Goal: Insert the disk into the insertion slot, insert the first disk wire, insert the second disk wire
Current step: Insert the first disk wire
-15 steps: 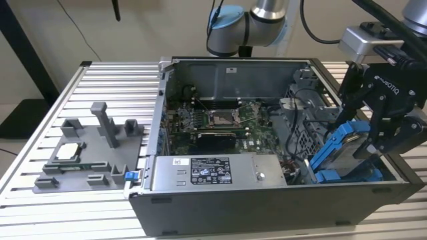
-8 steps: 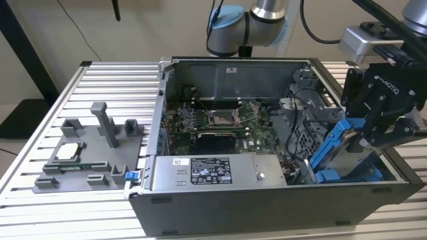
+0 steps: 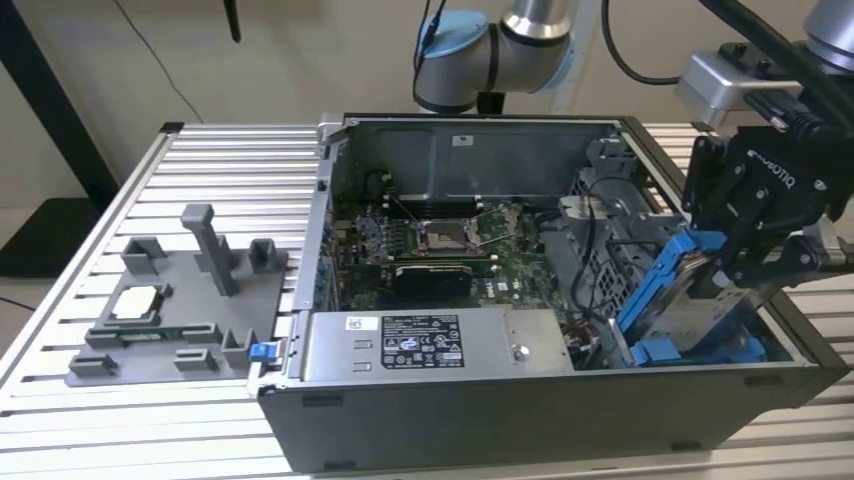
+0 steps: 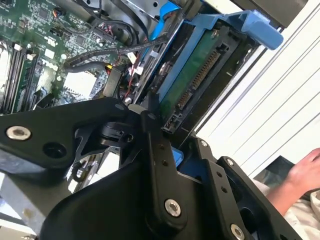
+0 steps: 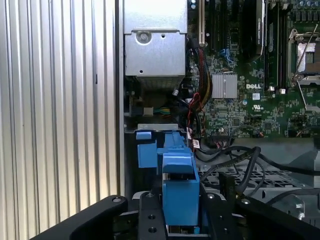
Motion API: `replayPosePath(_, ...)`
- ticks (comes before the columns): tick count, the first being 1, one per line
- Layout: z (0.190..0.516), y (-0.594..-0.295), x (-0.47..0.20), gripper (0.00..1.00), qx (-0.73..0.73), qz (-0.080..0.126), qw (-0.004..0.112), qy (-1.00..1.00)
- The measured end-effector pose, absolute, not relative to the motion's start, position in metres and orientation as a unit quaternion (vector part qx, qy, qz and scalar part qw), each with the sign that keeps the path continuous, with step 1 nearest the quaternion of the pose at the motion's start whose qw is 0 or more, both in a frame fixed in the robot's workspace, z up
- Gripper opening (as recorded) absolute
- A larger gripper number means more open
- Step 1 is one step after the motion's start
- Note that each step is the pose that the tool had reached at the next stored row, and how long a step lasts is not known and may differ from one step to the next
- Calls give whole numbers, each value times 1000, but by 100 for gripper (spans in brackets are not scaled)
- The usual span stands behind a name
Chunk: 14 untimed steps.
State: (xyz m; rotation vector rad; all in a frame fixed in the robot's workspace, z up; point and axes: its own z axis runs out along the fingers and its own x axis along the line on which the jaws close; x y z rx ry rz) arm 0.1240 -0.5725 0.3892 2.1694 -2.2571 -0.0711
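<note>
Gripper [image 3: 731, 262] clamped on disk [image 3: 687, 305] by its blue carrier [image 3: 667, 262], tilted at slot [image 3: 603, 272], 3 o'clock of case [image 3: 534, 420], exterior view. I judge it rigid, dense and shock-sensitive, so grip carrier edges, never board [image 4: 192, 70].

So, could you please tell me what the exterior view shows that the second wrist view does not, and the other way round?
Exterior view: the grey fixture with upright posts on the ribbed table and the small square chip lying on that fixture.

Second wrist view: the green underside of the disk with its connector row, and a person's hand.

Both: the gripper closed on the disk's blue carrier, the disk tilted at the insertion slot, and the green motherboard.
</note>
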Motion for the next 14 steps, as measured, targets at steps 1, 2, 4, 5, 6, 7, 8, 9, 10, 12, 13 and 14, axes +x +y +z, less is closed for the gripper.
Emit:
replayPosePath(1,389,-572,124,0,692,-24,4,-722)
replayPosePath(2,389,-572,124,0,691,-24,4,-722)
replayPosePath(4,389,-572,124,0,691,-24,4,-722)
replayPosePath(5,389,-572,124,100,691,-24,4,-722)
replayPosePath(6,389,-572,124,100,691,-24,4,-722)
replayPosePath(7,389,-572,124,100,691,-24,4,-722)
replayPosePath(8,389,-572,124,100,691,-24,4,-722)
replayPosePath(9,390,-572,124,100,691,-24,4,-722)
replayPosePath(10,393,-572,124,100,691,-24,4,-722)
replayPosePath(12,398,-572,124,100,691,-24,4,-722)
replayPosePath(13,400,-572,124,100,691,-24,4,-722)
replayPosePath(14,401,-571,124,100,691,-24,4,-722)
